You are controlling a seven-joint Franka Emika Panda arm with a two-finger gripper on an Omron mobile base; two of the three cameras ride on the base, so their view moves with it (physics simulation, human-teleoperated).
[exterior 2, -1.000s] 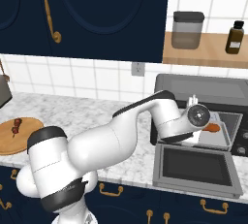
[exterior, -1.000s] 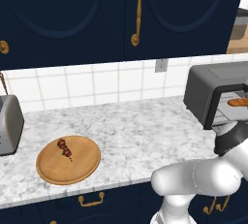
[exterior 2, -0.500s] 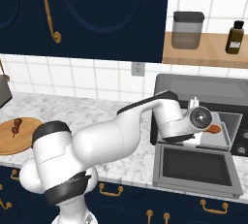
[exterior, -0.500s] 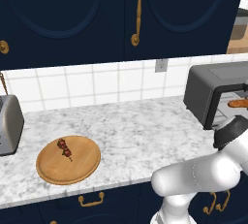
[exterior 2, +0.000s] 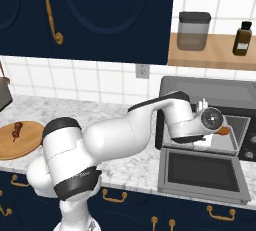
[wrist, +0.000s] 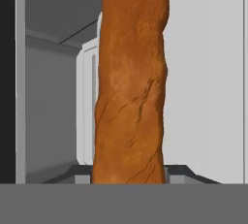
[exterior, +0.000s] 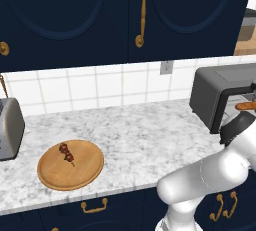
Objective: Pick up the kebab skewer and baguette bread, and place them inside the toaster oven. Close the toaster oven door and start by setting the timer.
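Claw [wrist: 128,182]: closed on the baguette bread, its fingertips showing just at either side of the loaf's near end in the hand view; it sits at the mouth of the toaster oven.
Baguette bread [wrist: 131,82]: golden-brown, scored crust, held crosswise to the claw's axis and reaching into the grey oven cavity; its orange tip [exterior: 246,106] shows inside the opening in the left base view.
Toaster oven [exterior 2: 210,87]: dark grey box at the right end of the surface, against the tiled wall.
Toaster oven door [exterior 2: 202,172]: folded down flat toward the near edge, window facing up.
Kebab skewer [exterior: 67,153]: lies on the round wooden board [exterior: 70,165], toward its far left part, well apart from the oven.
Surface [exterior: 135,140]: grey-veined white marble; board near its left front.
Pop-up toaster [exterior: 9,127]: silver, at the far left edge, beside the board.
Shelf [exterior 2: 210,55]: wooden, above the oven, carrying a lidded jar [exterior 2: 194,31] and a brown bottle [exterior 2: 243,38].
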